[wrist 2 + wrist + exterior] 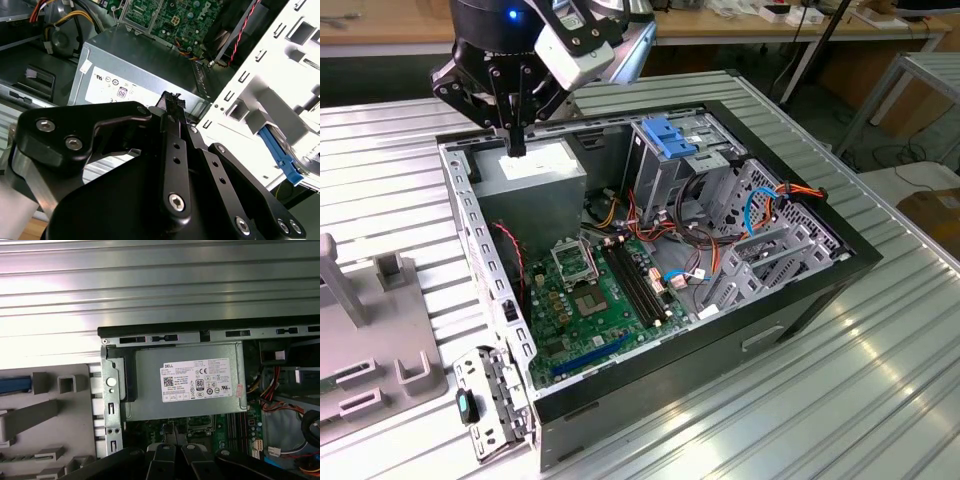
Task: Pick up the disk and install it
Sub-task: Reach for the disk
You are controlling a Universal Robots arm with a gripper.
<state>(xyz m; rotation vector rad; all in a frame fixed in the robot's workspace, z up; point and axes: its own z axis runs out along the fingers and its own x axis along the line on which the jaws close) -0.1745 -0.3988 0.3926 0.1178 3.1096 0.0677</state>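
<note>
My gripper (517, 148) hangs shut and empty over the grey power supply (532, 178) in the back corner of the open computer case (790, 300). In both wrist views its black fingers (173, 107) are pressed together above the labelled power supply (187, 382). Of the disk I see just a strip of bright blue rail (11, 385) lying on the grey fixture (50, 410) outside the case. The same blue rail (280, 155) appears in the second wrist view, with a bit of grey metal beside it. The gripper is well apart from it.
Inside the case are the green motherboard (600, 300), bundles of cables (660, 235), and an upright metal drive cage with a blue top (670, 135). The case's perforated rear wall (480, 250) stands between the gripper and the fixture (380, 340) on the ribbed metal table (880, 400).
</note>
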